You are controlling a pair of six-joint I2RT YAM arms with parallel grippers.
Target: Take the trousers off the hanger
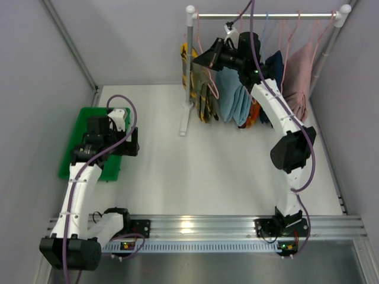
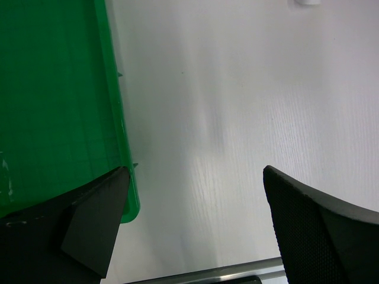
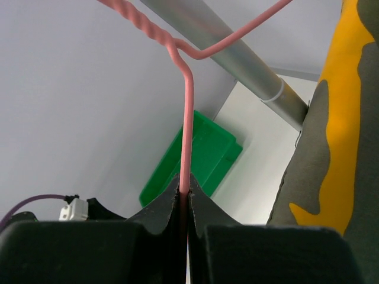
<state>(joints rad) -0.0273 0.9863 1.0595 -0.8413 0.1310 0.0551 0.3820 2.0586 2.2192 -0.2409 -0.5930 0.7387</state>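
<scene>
The trousers [image 1: 201, 94], mustard-yellow and olive-grey, hang at the left end of the clothes rail [image 1: 266, 15]. They also show at the right edge of the right wrist view [image 3: 331, 118]. The thin pink hanger [image 3: 187, 118] runs straight down from its twisted neck into my right gripper [image 3: 184, 192], which is shut on the wire. In the top view the right gripper [image 1: 208, 58] is just above the trousers, under the rail. My left gripper [image 2: 195, 177] is open and empty, well above the table beside the green tray [image 2: 53, 89].
Light-blue [image 1: 234, 97], orange [image 1: 254, 112], dark blue [image 1: 273, 62] and pink [image 1: 302, 77] garments hang to the right on the same rail. The rack's white post [image 1: 188, 71] stands left of the trousers. The green tray [image 1: 89, 139] lies at the table's left edge. Grey walls enclose the table.
</scene>
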